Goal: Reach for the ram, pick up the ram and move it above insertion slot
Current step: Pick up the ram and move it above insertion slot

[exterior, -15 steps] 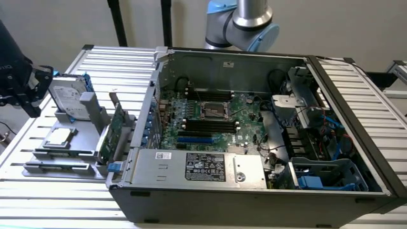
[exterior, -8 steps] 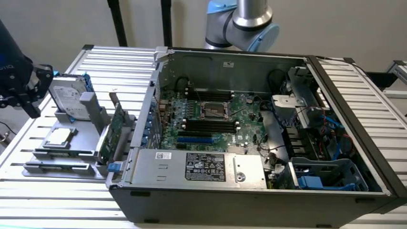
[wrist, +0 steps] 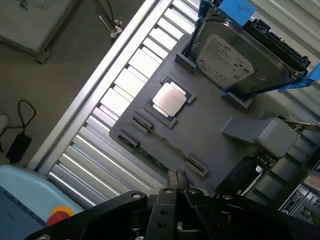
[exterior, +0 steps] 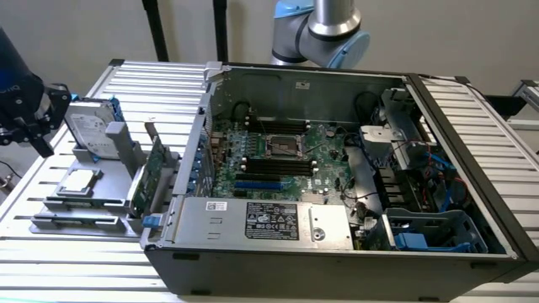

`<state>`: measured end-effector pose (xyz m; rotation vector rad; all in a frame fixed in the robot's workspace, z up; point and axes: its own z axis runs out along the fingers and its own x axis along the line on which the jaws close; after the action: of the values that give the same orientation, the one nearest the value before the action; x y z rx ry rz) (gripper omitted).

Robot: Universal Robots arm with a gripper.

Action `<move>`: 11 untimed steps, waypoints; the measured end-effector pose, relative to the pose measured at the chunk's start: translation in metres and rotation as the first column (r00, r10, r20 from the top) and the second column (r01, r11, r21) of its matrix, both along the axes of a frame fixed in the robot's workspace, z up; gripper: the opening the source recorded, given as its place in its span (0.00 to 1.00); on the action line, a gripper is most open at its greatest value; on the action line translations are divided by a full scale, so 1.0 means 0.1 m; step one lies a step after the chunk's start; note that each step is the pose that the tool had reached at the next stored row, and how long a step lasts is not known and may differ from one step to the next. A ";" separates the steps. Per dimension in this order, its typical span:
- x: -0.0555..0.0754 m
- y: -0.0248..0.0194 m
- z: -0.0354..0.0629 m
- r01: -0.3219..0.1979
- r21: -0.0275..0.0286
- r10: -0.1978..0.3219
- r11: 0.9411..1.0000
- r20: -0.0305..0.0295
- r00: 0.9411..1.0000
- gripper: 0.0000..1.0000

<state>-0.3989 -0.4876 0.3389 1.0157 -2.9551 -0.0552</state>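
Approach seems to be the step in hand, because the ram is not yet held. The computer case [exterior: 337, 208] takes the middle of the exterior view. The insertion slot [exterior: 278, 166] sits among parallel black sockets on its board, well apart from the work now. At the exterior view's left, on the slatted tabletop [exterior: 50, 271], stands a gray holder tray [wrist: 200, 125] carrying a hard drive [wrist: 240, 60], a processor chip [wrist: 170, 98] and the ram [wrist: 152, 160]. The ram lies flat and thin along the tray's outer edge, starting at a small end clip [wrist: 127, 140].

To do this reach well, the gripper [wrist: 177, 179] should probably come down centred over the middle of the stick and turned square to its length. It should stay clear of the end clip and of the processor chip near it. The stick is narrow, so a small error to the side could miss it or push on the tray.

The arm [exterior: 324, 25] rises behind the case at the top of the exterior view and reaches over to the far left edge. There the gripper hangs above the tray, near the hard drive, pointing downward. It holds nothing, and the wrist view shows the ram just under it. It is closed.
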 end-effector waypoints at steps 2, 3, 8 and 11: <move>0.00 0.000 -0.003 -0.037 0.000 0.037 0.999 0.000 0.999 0.11; 0.00 0.000 -0.005 -0.054 0.000 0.054 0.999 0.000 0.999 0.11; 0.00 0.000 -0.013 -0.145 0.000 0.145 0.989 0.000 0.989 0.11; 0.00 0.000 -0.018 -0.199 0.000 0.199 0.980 0.000 0.980 0.11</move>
<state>-0.3989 -0.4877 0.3371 1.3052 -2.8355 -0.0523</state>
